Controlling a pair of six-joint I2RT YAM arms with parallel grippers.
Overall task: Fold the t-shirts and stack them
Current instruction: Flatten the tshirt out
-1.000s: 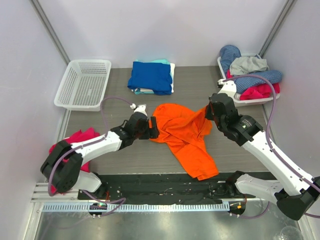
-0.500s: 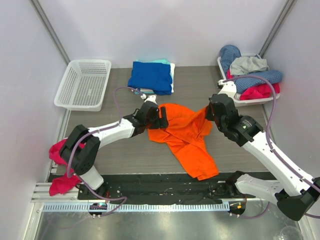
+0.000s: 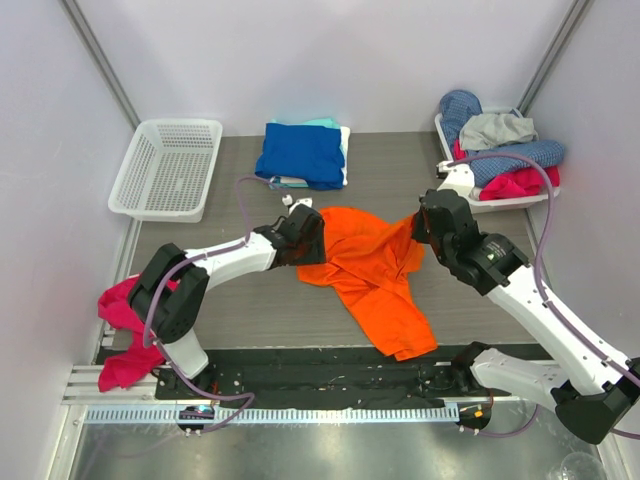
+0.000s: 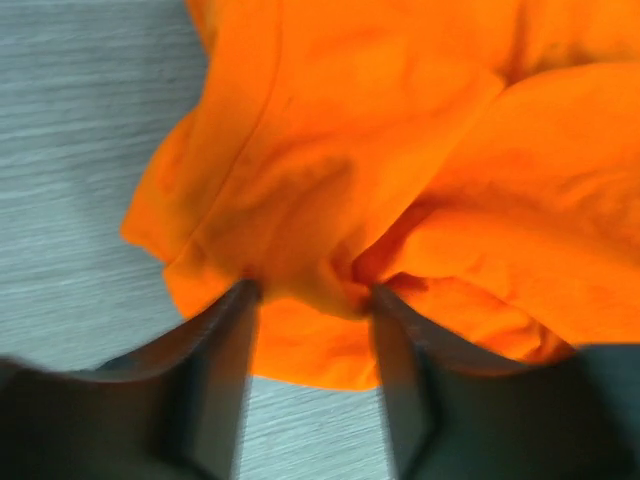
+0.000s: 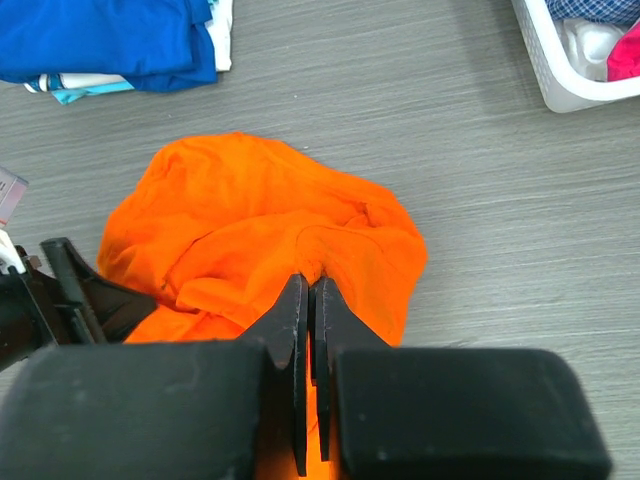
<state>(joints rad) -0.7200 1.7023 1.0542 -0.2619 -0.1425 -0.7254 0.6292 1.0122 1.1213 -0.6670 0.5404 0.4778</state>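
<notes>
Orange t-shirt: crumpled, between both arms.
Near-left of it: pink cloth by left arm's base.
At its left edge: left gripper, fingers part-way apart, astride ruck of cloth, touching it on both sides.
At its right edge: right gripper, jaws closed tight on pinched fold.
Beyond it: folded stack, blue t-shirt on top, teal and white edges beneath.
Far left: white mesh basket.
Far right: clothes basket, heaped.

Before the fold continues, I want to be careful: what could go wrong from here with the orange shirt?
1. The left fingers stand apart around a bunched fold of the orange shirt. Closing there may catch several layers, so the shirt might not spread flat.
2. The right fingers pinch only a small ridge of cloth. A pull could let it slip out, or crumple the shirt more.
</notes>
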